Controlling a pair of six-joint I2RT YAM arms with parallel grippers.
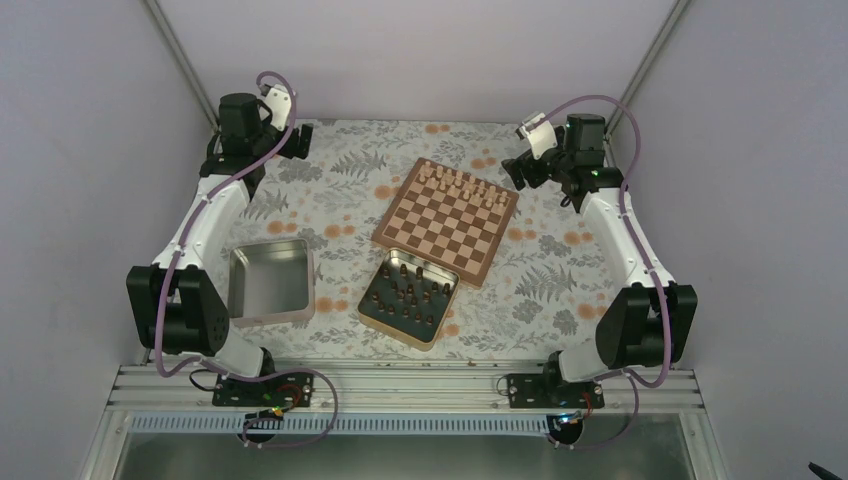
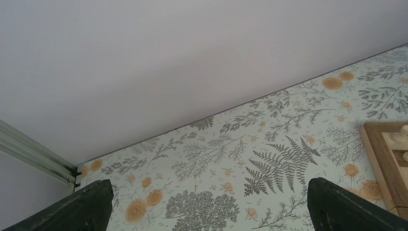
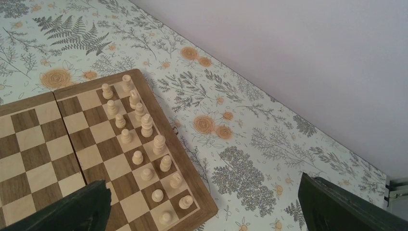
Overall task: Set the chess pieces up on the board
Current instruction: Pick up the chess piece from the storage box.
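The board (image 1: 440, 232) lies slightly turned at the table's middle right, with pale chessmen (image 1: 462, 185) filling its two far rows. The dark chess pieces (image 1: 408, 296) lie loose in an open metal tin (image 1: 372, 312) just in front of the board. My left gripper (image 1: 293, 140) hovers open at the far left corner, away from the board, over bare cloth (image 2: 210, 211). My right gripper (image 1: 522, 168) hangs open beside the board's far right corner (image 3: 202, 211), nothing between its fingers. The right wrist view shows the board (image 3: 43, 144) and the pale men (image 3: 144, 126).
An empty square tin (image 1: 243, 302) stands at the near left. The floral cloth (image 1: 340, 190) covers the table, with grey walls close at the back and sides. In the left wrist view, a corner of the board (image 2: 382, 161) shows at the right edge.
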